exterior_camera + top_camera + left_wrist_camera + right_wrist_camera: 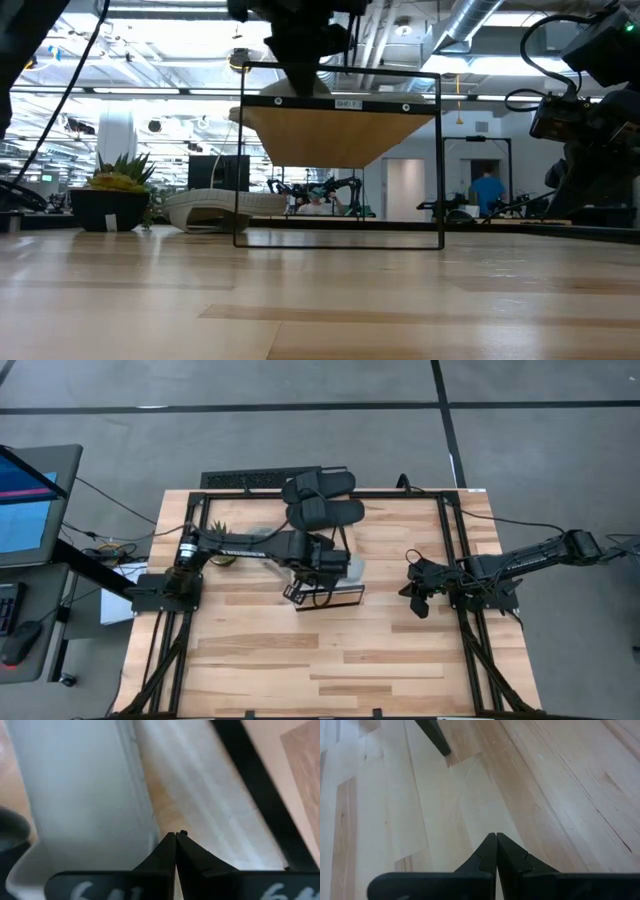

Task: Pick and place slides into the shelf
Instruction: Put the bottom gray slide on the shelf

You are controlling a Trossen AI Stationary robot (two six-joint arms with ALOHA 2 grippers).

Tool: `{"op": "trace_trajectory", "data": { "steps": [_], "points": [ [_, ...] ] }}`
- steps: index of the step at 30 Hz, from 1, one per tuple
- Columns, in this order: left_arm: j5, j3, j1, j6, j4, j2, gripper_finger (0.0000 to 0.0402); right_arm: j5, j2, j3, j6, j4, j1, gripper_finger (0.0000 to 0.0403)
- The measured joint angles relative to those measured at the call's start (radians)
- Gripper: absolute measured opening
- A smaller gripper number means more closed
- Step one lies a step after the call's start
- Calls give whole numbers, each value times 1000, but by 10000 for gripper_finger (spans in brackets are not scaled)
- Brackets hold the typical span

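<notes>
- The left arm covers most of the pale grey-green slide sandal [352,568] in the high view; only its end shows past the arm, above the long light-wood shelf with a black front edge [335,598].
- In the low view the shelf [340,135] appears as a thin dark frame with a sloping wood panel, and the arm above it is cut off by the picture's edge.
- The left gripper [175,839] hangs over the shelf; its dark fingers are pressed together with nothing between them. Beyond them lie a smooth, finely textured pale surface and a dark bar, too close to name surely.
- Another pale slide [225,209] lies flat on the tabletop behind the shelf in the low view, beside a small potted plant [112,192].
- Two black slide sandals [320,498] with wide straps lie side by side at the table's far edge, one partly over it.
- The right gripper [418,595] waits at the right side of the pale plank tabletop [300,660], well apart from the shelf; its fingers [487,851] are closed together and empty.
</notes>
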Motion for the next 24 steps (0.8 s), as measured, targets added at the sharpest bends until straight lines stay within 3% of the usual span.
{"op": "trace_trajectory", "data": {
  "steps": [9,24],
  "points": [
    [-103,59,38,-30,8,-4,0,0,0,0,0,0,0,0],
    [-77,72,62,-168,89,-4,0,0,0,0,0,0,0,0]
  ]
}}
